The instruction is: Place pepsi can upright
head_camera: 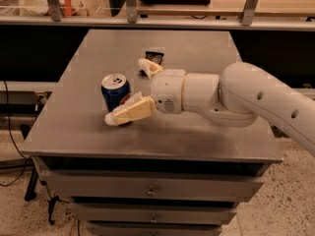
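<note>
Grey table [206, 48] leaves room around upright pepsi can [115, 90], gripper [126, 91] spread beside it.

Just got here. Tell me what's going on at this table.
A robot arm reaches in from the right over the grey metal cabinet top. Its gripper is open, one finger in front of the pepsi can and one behind it, not clamping it. The can stands upright on the top. A small dark packet lies further back.
</note>
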You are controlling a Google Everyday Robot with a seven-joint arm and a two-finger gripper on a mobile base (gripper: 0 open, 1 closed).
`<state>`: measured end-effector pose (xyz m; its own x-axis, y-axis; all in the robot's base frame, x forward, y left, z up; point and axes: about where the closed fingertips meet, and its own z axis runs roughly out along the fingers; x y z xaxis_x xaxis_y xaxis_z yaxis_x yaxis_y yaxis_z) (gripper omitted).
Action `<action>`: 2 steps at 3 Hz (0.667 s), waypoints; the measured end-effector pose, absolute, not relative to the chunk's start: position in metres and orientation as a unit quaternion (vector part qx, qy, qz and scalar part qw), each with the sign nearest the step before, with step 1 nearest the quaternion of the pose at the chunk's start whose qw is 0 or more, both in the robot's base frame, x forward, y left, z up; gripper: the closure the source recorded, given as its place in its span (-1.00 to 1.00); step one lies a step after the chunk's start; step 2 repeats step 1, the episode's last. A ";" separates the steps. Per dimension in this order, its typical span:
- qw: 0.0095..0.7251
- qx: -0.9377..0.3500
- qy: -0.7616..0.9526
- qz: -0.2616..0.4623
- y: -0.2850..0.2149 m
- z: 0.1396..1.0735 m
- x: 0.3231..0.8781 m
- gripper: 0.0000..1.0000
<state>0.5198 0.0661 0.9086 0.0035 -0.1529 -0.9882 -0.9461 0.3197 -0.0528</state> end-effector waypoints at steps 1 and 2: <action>0.538 -0.455 0.621 0.343 0.052 0.913 0.521 -1.00; 0.538 -0.455 0.621 0.343 0.052 0.913 0.521 -1.00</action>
